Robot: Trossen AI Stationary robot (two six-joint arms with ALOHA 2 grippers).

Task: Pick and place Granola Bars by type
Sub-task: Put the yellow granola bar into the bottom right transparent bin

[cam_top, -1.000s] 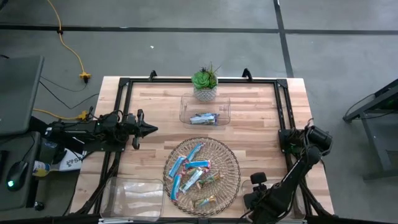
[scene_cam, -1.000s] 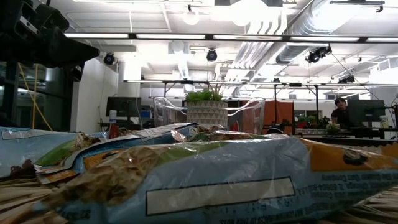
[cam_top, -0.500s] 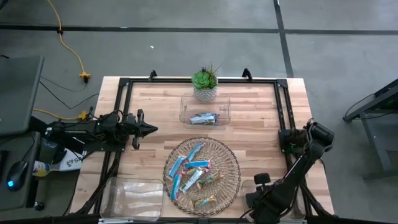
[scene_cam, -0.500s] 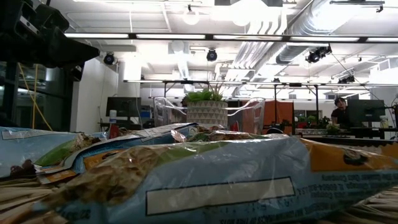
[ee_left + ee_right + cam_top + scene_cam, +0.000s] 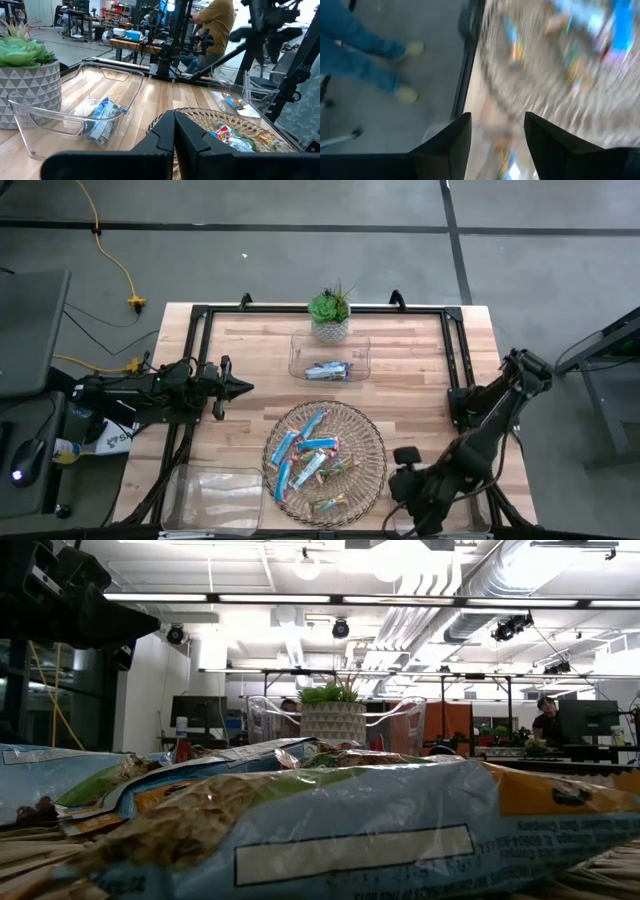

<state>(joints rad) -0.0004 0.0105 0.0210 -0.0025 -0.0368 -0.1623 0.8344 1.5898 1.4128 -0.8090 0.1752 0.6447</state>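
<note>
Several granola bars point(image 5: 312, 460), in blue and tan wrappers, lie heaped in the round wicker tray point(image 5: 372, 432); they fill the low view's foreground point(image 5: 300, 830). One or two silvery-blue bars point(image 5: 328, 370) lie in the clear bin at the far middle point(image 5: 102, 122). My left gripper point(image 5: 243, 388) hovers shut at the table's left side, pointing at the tray point(image 5: 174, 134). My right gripper point(image 5: 400, 480) is open point(image 5: 495, 131) beside the tray's near right rim, over the near-right bin, and holds nothing.
A potted succulent point(image 5: 329, 315) stands behind the far bin. A clear bin point(image 5: 215, 498) sits at the near left corner and another point(image 5: 235, 92) at the near right. A person's legs point(image 5: 365, 55) show on the floor off the table's near edge.
My right arm has swung: its elbow has moved out toward the table's right edge, and the gripper has shifted a little left toward the wicker tray. The bars have stayed where they were.
</note>
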